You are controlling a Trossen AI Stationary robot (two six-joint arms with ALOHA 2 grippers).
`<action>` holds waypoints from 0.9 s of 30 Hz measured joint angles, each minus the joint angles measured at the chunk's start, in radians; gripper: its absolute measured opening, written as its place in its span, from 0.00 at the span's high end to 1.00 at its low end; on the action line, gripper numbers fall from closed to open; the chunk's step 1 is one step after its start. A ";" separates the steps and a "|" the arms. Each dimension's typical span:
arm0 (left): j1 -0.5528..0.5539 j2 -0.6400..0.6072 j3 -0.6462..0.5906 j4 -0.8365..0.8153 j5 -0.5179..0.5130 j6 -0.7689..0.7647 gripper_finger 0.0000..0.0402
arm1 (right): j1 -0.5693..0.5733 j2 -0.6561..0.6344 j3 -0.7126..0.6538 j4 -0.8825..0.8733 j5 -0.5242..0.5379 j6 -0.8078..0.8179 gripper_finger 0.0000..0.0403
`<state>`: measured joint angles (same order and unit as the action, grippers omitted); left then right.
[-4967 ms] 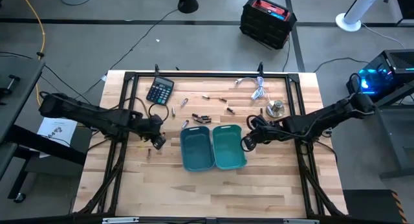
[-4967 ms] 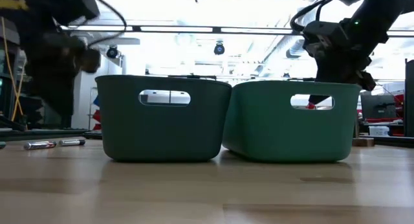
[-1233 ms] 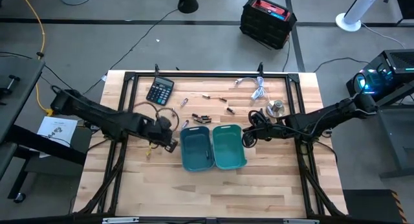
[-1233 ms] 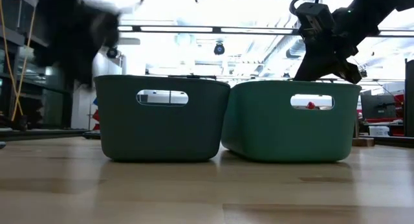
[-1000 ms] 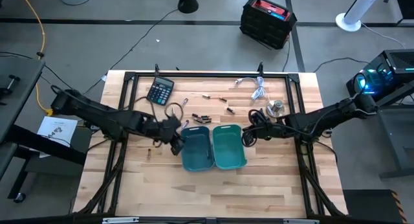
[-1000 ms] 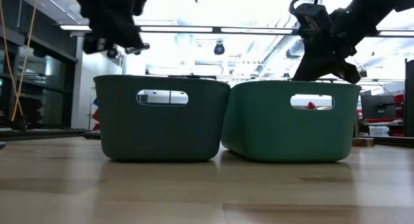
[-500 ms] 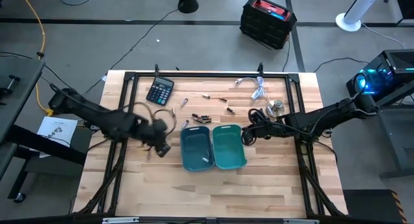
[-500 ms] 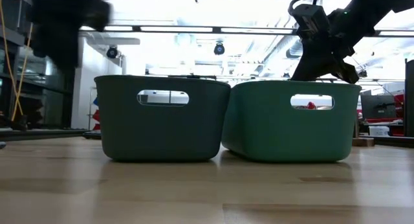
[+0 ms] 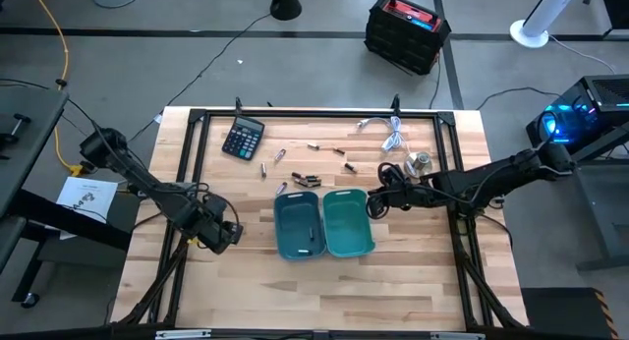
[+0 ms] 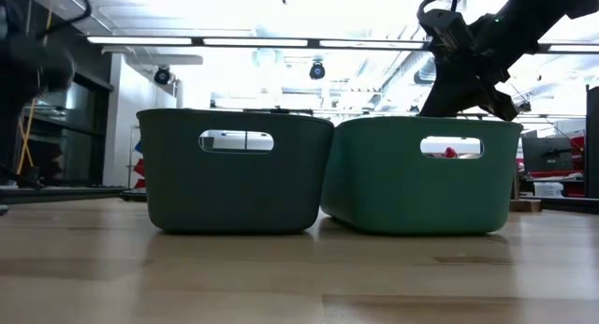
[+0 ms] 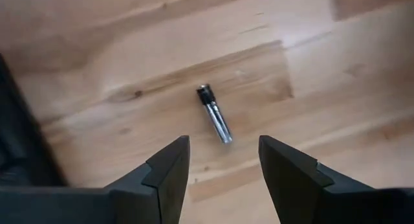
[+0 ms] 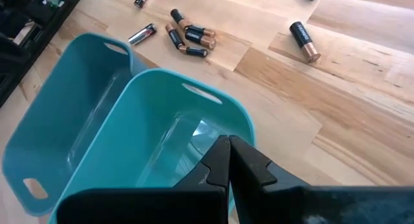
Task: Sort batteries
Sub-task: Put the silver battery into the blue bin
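High view: the left gripper [image 9: 224, 233] has swung away from the two bins and now sits over bare counter [image 9: 413, 281] well to the left of the left bin [image 9: 299, 225]; half a second ago it was closer in, and a second ago it was at that bin's rim. A small dark sliver on the floor of the left bin is probably a battery just dropped there, though it is too small to be sure. Loose batteries [image 9: 305, 179] remain in a cluster just behind the bins, with a few more scattered toward the calculator [image 9: 242, 139]. The right gripper [image 9: 374, 204] holds at the far right corner of the right bin [image 9: 347, 223], little changed. Low view: the right arm hangs above the right bin's rim; the left arm is only a dark blur at the frame edge, having left the spot over the left bin. Left wrist view: the left gripper stands part open and empty, its two fingers [image 11: 167, 169] well above a lone silvery battery [image 11: 215, 113] lying flat on the wood. Right wrist view: the right gripper [image 12: 229, 160] is closed to a point, nothing visible between the tips, over the right bin. Judgement: one drop-off looks finished and the left arm is lining up the next pick; most batteries are still unsorted.
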<state>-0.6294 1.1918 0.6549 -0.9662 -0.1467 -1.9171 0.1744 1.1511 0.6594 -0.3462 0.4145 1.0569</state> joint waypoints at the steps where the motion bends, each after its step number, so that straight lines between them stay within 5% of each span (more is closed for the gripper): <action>1: 0.004 0.000 -0.029 0.045 0.008 -0.022 0.55 | -0.004 0.000 0.000 0.000 0.000 0.000 1.00; 5: 0.021 0.000 -0.130 0.229 0.011 -0.071 0.55 | -0.020 0.000 0.000 0.000 0.000 -0.003 1.00; 11: 0.032 -0.005 -0.217 0.284 0.014 -0.138 0.58 | -0.037 0.000 0.000 0.000 -0.008 -0.010 1.00; 16: 0.032 -0.004 -0.224 0.281 0.019 -0.094 0.80 | -0.037 0.000 0.000 -0.003 -0.019 -0.012 1.00; 19: 0.034 -0.003 -0.204 0.293 0.012 -0.087 0.95 | -0.037 0.000 0.000 -0.001 -0.019 -0.018 1.00; 27: 0.069 -0.080 0.003 0.295 -0.221 0.159 0.98 | -0.037 0.000 0.000 0.001 -0.026 -0.018 1.00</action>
<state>-0.5603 1.1123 0.6580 -0.6711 -0.3681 -1.7577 0.1371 1.1515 0.6594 -0.3452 0.3882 1.0386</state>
